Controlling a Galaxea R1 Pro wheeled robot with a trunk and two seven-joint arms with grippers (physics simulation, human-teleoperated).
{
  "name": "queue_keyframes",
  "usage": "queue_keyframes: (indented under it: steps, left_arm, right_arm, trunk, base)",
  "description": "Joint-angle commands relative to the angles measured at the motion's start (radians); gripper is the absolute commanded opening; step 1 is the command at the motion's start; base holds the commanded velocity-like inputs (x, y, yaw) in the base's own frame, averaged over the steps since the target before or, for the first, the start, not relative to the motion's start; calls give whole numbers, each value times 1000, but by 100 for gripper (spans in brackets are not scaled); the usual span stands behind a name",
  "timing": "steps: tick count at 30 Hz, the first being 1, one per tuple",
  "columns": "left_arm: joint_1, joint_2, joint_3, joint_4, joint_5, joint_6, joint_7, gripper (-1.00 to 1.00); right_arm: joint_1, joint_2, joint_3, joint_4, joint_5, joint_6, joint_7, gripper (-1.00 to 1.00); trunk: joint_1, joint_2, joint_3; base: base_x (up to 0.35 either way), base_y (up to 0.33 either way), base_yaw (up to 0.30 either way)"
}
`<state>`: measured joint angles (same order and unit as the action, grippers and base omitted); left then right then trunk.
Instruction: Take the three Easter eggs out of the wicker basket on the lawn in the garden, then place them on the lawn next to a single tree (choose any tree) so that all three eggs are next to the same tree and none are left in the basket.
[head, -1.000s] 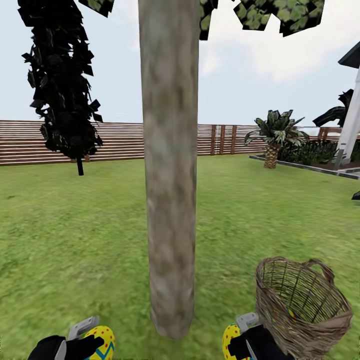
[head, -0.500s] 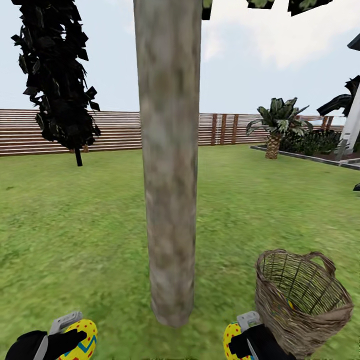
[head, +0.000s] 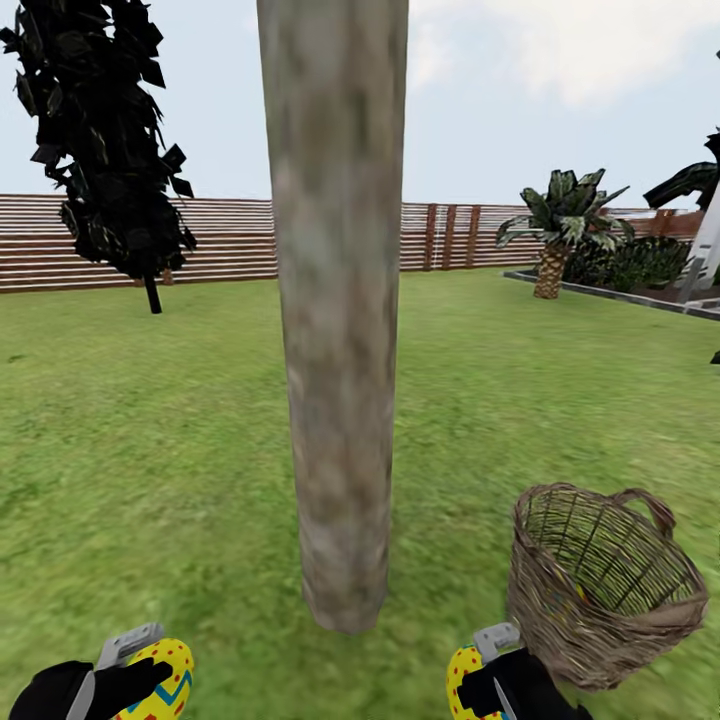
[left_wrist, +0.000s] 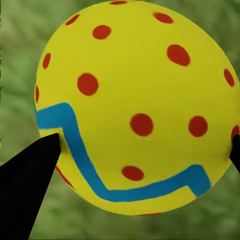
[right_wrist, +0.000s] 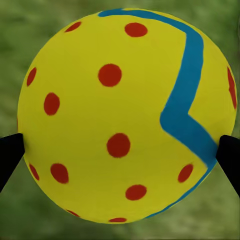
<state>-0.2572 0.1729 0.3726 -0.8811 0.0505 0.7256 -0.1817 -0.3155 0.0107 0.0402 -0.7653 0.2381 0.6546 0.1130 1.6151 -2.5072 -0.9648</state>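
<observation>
Two yellow Easter eggs with red dots and blue zigzag bands are held up, one in each pincer: the left egg (head: 160, 682) is clamped in the left pincer (head: 135, 680) at the lower left of the head view, and the right egg (head: 465, 680) is clamped in the right pincer (head: 478, 682) at the lower middle. Each wrist view shows its egg (left_wrist: 135, 107) (right_wrist: 125, 115) gripped between black fingertips (left_wrist: 27, 175) (right_wrist: 10, 155) above blurred grass. Straight ahead, between the two arms, stands the tree (head: 335, 320), its thick mottled grey-tan trunk meeting the lawn (head: 150, 450) near the pincers. The wicker basket (head: 600, 580) sits on the grass just beside the right pincer, near the trunk. The step in hand looks like carrying two eggs to the tree; the next move calls for lowering both to the grass by the trunk base and releasing them gently so they do not roll. A small yellow patch through the basket weave may be the third egg, but it is too hidden to be sure. Both arms are cut off at the frame's lower edge. A slat fence (head: 220, 240) and a black-leaved tree (head: 100, 150) stand well behind.
</observation>
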Motion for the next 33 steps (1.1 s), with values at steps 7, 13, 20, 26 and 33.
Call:
queue_keyframes:
  steps: [7,13,20,26,33]
  left_arm:
    - [-1,-3,2,-1,5,6,-1,-100]
    - [-1,-3,8,-1,6,8,-1,-100]
    - [-1,-2,12,-1,7,8,-4,-100]
    - [-1,-3,37,-1,6,8,-4,-100]
    - [-1,-6,43,-1,6,8,-4,-100]
  right_arm:
    - [0,0,0,-5,10,1,10,-100]
    - [0,0,3,-6,10,-1,9,-100]
    - [0,1,4,-6,10,-1,10,-100]
    - [0,2,4,-5,10,-1,10,-100]
    - [-1,3,4,-5,9,-1,10,-100]
  trunk:
    - [3,-2,-28]
    - [6,-4,-51]
    - [9,-5,-78]
    - [11,-7,-102]
    - [15,-8,-129]
  base:
    - [0,0,0]
    - [24,-6,0]
    - [284,-11,0]
    - [40,0,0]
    - [0,0,0]
